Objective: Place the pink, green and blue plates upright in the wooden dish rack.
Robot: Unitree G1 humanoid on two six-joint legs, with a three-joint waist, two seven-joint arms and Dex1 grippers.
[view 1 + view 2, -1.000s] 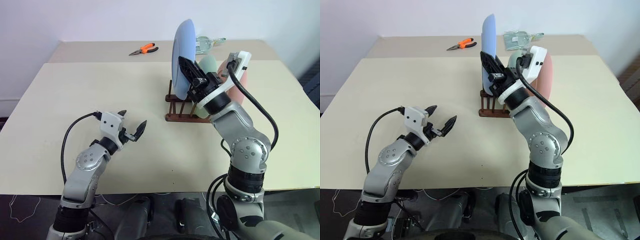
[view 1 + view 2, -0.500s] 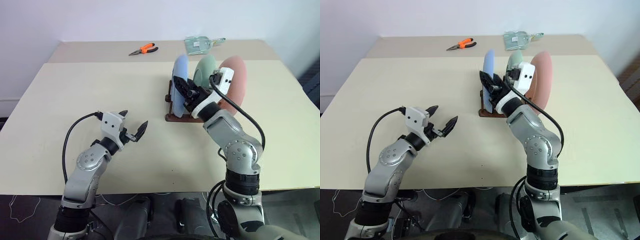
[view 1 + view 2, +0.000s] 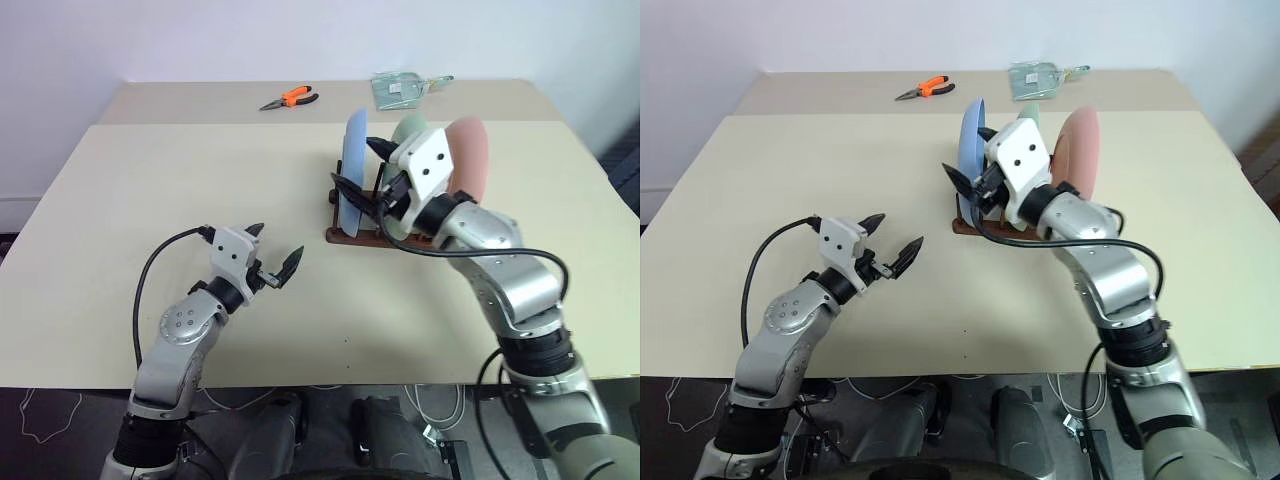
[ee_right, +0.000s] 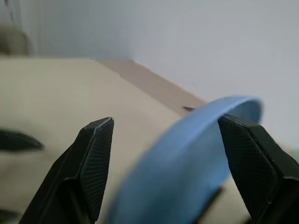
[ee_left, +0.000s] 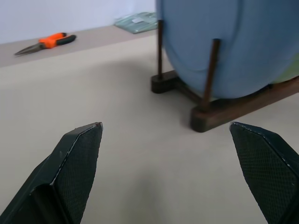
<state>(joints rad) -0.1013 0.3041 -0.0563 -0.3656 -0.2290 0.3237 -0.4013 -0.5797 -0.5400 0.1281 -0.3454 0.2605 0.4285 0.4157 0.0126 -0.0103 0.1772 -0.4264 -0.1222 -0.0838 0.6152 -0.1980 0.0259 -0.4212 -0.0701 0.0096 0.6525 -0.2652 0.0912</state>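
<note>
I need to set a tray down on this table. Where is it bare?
Bare: the wide stretch left of the wooden dish rack, between the orange pliers and the left gripper. Crowded: the rack, where the right gripper straddles the blue plate.

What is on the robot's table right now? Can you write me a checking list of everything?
Surface: beige table, a second one butted behind it.
Job's things: blue plate, green plate and pink plate all stand upright in the wooden dish rack.
Clutter: orange-handled pliers and a clear packet on the far table.
Grippers: left gripper open, above bare table, holding nothing. Right gripper open, a finger on each side of the blue plate's rim, not pinching it.
Cables: a black cable loops from each wrist; cords hang under the table's front edge.
Surroundings: plain white wall behind.
</note>
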